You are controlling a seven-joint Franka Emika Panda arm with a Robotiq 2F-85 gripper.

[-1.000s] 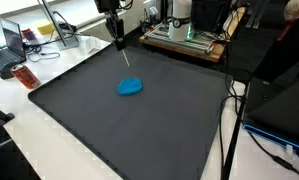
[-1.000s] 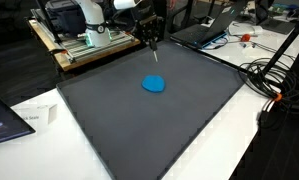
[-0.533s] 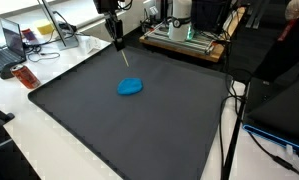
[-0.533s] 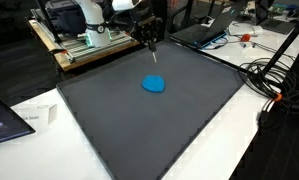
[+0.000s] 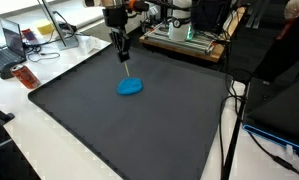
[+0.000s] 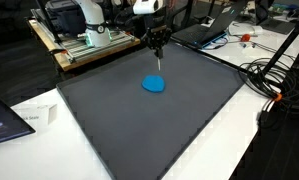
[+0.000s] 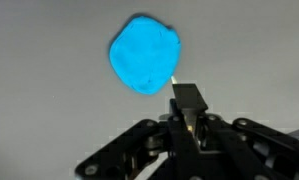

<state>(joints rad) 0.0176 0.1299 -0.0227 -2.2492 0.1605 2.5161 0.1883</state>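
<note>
Wrist view shows your gripper (image 7: pixel 189 100) clamped shut on a thin stick (image 7: pixel 176 76) beside the blue lump (image 7: pixel 146 55); prod it off-centre and it may skid across the mat (image 7: pixel 49 120).

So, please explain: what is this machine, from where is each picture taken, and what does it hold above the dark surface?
It is one robot arm with two jaws at its end. Two pictures come from cameras outside the robot, at different places. The third comes from a camera on the wrist, looking past the jaws. On a dark mat lies one blue lump. The jaws are shut on a thin pale stick, whose tip points down near the lump; whether it touches, I cannot tell.
</note>
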